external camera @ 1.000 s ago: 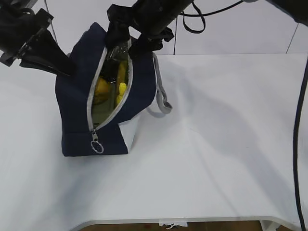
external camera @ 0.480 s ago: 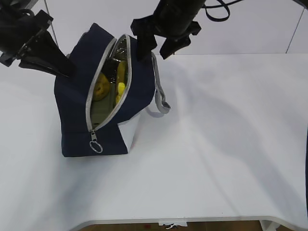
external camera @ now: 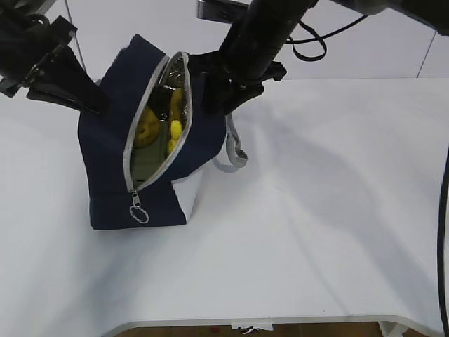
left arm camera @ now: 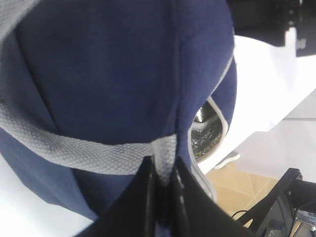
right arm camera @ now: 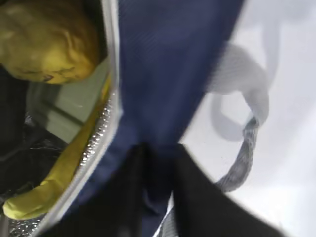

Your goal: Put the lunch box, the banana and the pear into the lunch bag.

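The navy lunch bag (external camera: 112, 161) stands on the white table (external camera: 316, 210) with its zipper open. Inside, the blotchy yellow pear (external camera: 146, 128) lies beside the banana (external camera: 175, 116). In the right wrist view the pear (right arm camera: 47, 44) and banana (right arm camera: 64, 173) rest on the pale green lid of the lunch box (right arm camera: 69, 108). My left gripper (left arm camera: 163, 173) is shut on the bag's grey handle (left arm camera: 89, 155), at the bag's upper left (external camera: 98, 102). My right gripper (external camera: 221, 88) sits on the bag's right top edge, its fingers either side of a fold of navy fabric (right arm camera: 158, 158).
The second grey handle loop (external camera: 238, 151) hangs down the bag's right side onto the table. The metal zipper pull (external camera: 139, 210) dangles at the bag's front. The table's front edge (external camera: 280, 319) runs along the bottom.
My right gripper came up out of the bag's mouth, moved right, then dropped onto the bag's right upper edge with its jaws narrowing. The left gripper kept its hold.
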